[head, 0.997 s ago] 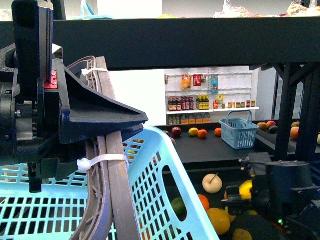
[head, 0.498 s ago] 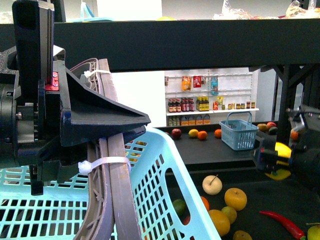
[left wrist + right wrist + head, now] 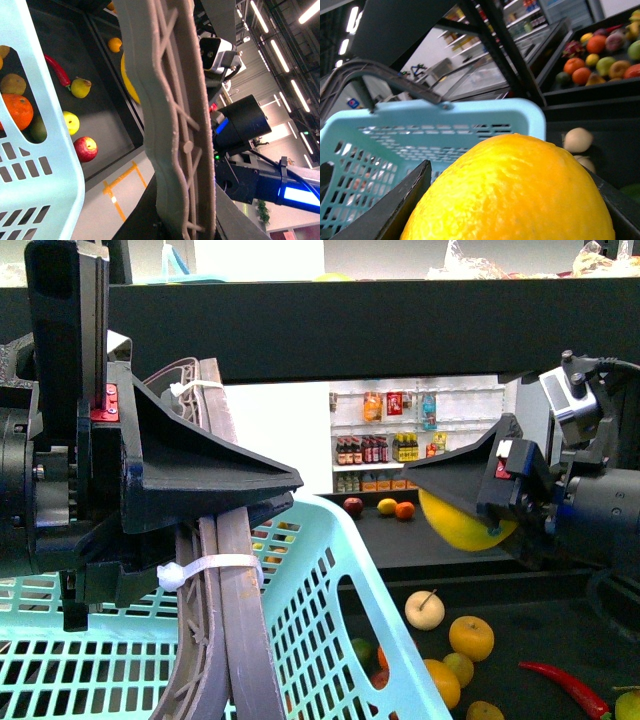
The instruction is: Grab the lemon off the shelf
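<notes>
My right gripper (image 3: 455,505) is shut on the yellow lemon (image 3: 462,525), held in the air at the right, above the black shelf deck (image 3: 560,630) and just right of the light blue basket (image 3: 320,620). In the right wrist view the lemon (image 3: 520,192) fills the space between the jaws, with the basket rim (image 3: 470,112) beyond it. My left gripper (image 3: 215,500) is shut on the grey basket handle (image 3: 225,610); the left wrist view shows that handle (image 3: 175,115) close up, the fingertips hidden.
Loose fruit lies on the deck below: a pale pear (image 3: 424,609), yellow and orange fruit (image 3: 470,637), a red chilli (image 3: 565,688). A small blue basket (image 3: 478,502) stands on a farther deck. The rack's upper deck (image 3: 380,325) spans overhead. White wall shelves of bottles (image 3: 420,440) are far behind.
My right gripper has risen from low on the deck and swung left toward the basket, carrying the lemon. The left gripper and basket have stayed put.
</notes>
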